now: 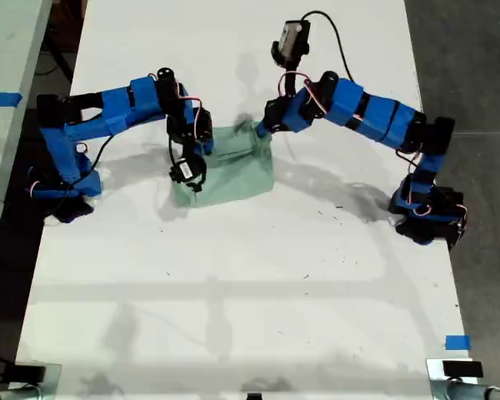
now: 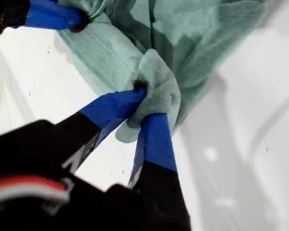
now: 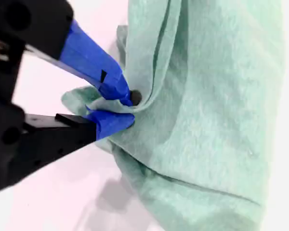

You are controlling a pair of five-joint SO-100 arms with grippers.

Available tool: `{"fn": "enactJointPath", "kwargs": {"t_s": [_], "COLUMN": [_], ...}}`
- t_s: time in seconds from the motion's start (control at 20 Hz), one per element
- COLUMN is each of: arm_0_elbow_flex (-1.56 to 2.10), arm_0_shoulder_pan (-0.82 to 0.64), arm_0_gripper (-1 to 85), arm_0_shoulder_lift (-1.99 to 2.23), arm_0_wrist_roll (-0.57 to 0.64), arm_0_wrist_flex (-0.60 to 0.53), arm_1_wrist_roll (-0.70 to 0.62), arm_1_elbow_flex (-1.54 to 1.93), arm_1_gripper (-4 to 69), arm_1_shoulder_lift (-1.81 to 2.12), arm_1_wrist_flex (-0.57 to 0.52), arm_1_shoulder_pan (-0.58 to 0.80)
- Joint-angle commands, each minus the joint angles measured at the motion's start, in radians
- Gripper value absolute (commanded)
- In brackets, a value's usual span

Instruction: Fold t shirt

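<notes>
Two grippers have hold of the t shirt [image 1: 233, 171], a pale mint-green garment lying wrinkled and partly bunched on the white table [image 1: 233, 292]. It lies about midway between the table's long edges and nearer the edge at the exterior view's top than the one at its bottom.

My first gripper [image 2: 144, 103] is nearly closed. Its blue-taped fingers pinch a thick rolled lump of cloth between their tips, and the fabric bulges out around them. From that pinch the shirt runs away in stretched folds, with bare table showing on both sides.

My second gripper [image 3: 127, 108] is likewise clamped down to a narrow gap. Its two blue tips meet on a gathered edge of the shirt, with a small flap sticking out past them. The rest of the garment spreads beyond the pinch in long soft creases.

In the exterior view, one arm [image 1: 108, 112] reaches in from the view's left and comes down on the shirt's edge on that side. The other arm [image 1: 358, 112] reaches in from the view's right and meets the shirt's upper corner on its side. The wrist views do not settle which arm is which.

A blue tape mark [image 1: 457, 342] sits near the table's corner at the exterior view's lower right, well apart from the shirt.
</notes>
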Motion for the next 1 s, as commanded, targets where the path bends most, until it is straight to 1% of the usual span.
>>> {"fn": "enactJointPath", "kwargs": {"t_s": [0.0, 0.05, 0.1, 0.15, 0.2, 0.25, 0.3, 0.35, 0.5, 0.6, 0.65, 0.8, 0.85, 0.95], "arm_0_elbow_flex": [0.060, 0.080, 0.084, 0.092, 0.103, 0.103, 0.100, 0.094, -0.009, -0.115, -0.164, -0.083, -0.023, 0.106], "arm_0_shoulder_pan": [-0.064, -0.074, -0.080, -0.086, -0.091, -0.094, -0.098, -0.101, -0.104, -0.107, -0.115, -0.161, -0.163, -0.092], "arm_0_gripper": [0.2, 15.9, 31.1, 34.3, 35.0, 35.5, 36.0, 36.5, 37.1, 37.1, 36.9, 36.0, 35.7, 35.1], "arm_0_shoulder_lift": [0.008, -0.025, -0.058, -0.081, -0.089, -0.091, -0.080, -0.057, 0.035, 0.101, 0.138, 0.337, 0.419, 0.607], "arm_0_wrist_roll": [0.054, 0.074, 0.083, 0.083, 0.091, 0.098, 0.103, 0.112, 0.114, 0.114, 0.120, 0.129, 0.123, 0.051], "arm_0_wrist_flex": [-0.092, -0.124, -0.137, -0.144, -0.158, -0.163, -0.161, -0.150, -0.038, 0.064, 0.100, 0.101, 0.101, 0.101], "arm_1_wrist_roll": [-0.028, -0.023, -0.028, -0.031, -0.081, -0.123, -0.152, -0.166, -0.172, -0.152, -0.135, -0.057, -0.018, 0.084], "arm_1_elbow_flex": [-0.026, -0.034, -0.054, -0.072, -0.015, 0.026, 0.002, -0.032, -0.071, -0.086, -0.103, -0.066, 0.006, 0.270], "arm_1_gripper": [-1.2, 1.9, 7.9, 12.0, 21.2, 25.8, 28.9, 30.9, 31.0, 30.6, 29.8, 30.6, 30.6, 30.0], "arm_1_shoulder_lift": [-0.071, -0.118, -0.164, -0.199, -0.195, -0.186, -0.199, -0.204, -0.123, -0.012, 0.046, 0.258, 0.362, 0.650], "arm_1_wrist_flex": [-0.081, -0.101, -0.107, -0.104, -0.160, -0.212, -0.210, -0.186, -0.092, 0.025, 0.110, 0.351, 0.403, 0.408], "arm_1_shoulder_pan": [0.031, 0.040, 0.052, 0.064, 0.067, 0.063, 0.061, 0.063, 0.086, 0.109, 0.121, 0.146, 0.141, 0.078]}}
